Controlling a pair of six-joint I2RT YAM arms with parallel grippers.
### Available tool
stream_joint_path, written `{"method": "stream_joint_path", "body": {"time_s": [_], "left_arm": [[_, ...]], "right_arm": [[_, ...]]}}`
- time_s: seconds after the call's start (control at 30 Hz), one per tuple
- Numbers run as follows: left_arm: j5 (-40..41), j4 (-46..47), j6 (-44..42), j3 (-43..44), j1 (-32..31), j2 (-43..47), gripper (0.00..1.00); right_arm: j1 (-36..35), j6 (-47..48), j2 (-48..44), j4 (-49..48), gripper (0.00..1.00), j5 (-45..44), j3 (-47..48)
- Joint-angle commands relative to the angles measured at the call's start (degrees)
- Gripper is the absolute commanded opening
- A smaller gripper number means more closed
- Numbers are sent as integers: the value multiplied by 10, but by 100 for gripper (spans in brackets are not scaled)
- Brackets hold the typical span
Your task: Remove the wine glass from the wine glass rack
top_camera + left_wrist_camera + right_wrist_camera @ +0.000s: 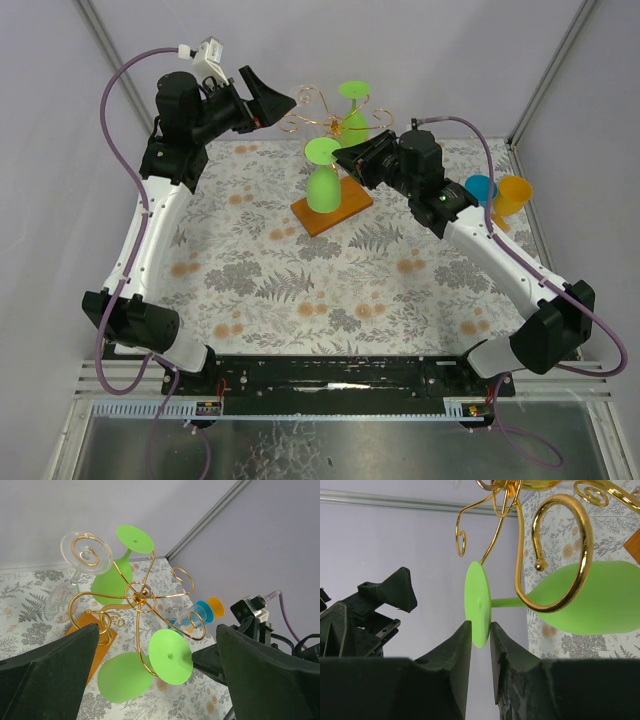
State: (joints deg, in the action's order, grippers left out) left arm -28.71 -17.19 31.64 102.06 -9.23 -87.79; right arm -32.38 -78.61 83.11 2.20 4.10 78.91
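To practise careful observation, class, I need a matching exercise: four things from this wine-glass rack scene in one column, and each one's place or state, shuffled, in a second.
1 clear glass wine glass
2 flat orange rectangular base
3 left pincer
4 right pincer

a open, holding nothing
b hanging upside down from the gold wire rack
c closing on the foot of a green plastic wine glass
d resting on the floral tabletop

Pairs: 1-b, 2-d, 3-a, 4-c

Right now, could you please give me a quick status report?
Left pincer open, raised above the wine glass rack. Right pincer closing on green wine glass foot. Glass hangs inverted, gold hook curling around its stem.
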Motion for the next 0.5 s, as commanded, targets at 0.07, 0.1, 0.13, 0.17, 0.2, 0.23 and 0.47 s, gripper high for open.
{"method": "stream_joint_path", "body": {"time_s": [0.07, 0.1, 0.13, 0.17, 0.2, 0.23, 0.47], "left_arm": [[-13, 44, 10, -3, 4, 10, 100], [-13, 44, 10, -4, 4, 11, 100], [-13, 43, 10, -4, 4, 12, 100], [-13, 44, 10, -5, 4, 13, 100], [-13, 44, 9, -6, 4, 13, 100], [-13, 44, 9, -6, 5, 14, 100], [-14, 44, 7, -7, 4, 16, 100]], "right_arm": [[-4, -9, 2, -38, 28, 7, 24], [-4, -10, 2, -37, 28, 7, 25], [-4, -9, 3, -36, 28, 7, 26], [-4, -9, 4, -36, 28, 9, 26], [-4, -10, 5, -35, 28, 9, 26], [-4, -11, 7, -35, 28, 11, 27], [-4, -13, 11, -34, 27, 12, 31]]}}
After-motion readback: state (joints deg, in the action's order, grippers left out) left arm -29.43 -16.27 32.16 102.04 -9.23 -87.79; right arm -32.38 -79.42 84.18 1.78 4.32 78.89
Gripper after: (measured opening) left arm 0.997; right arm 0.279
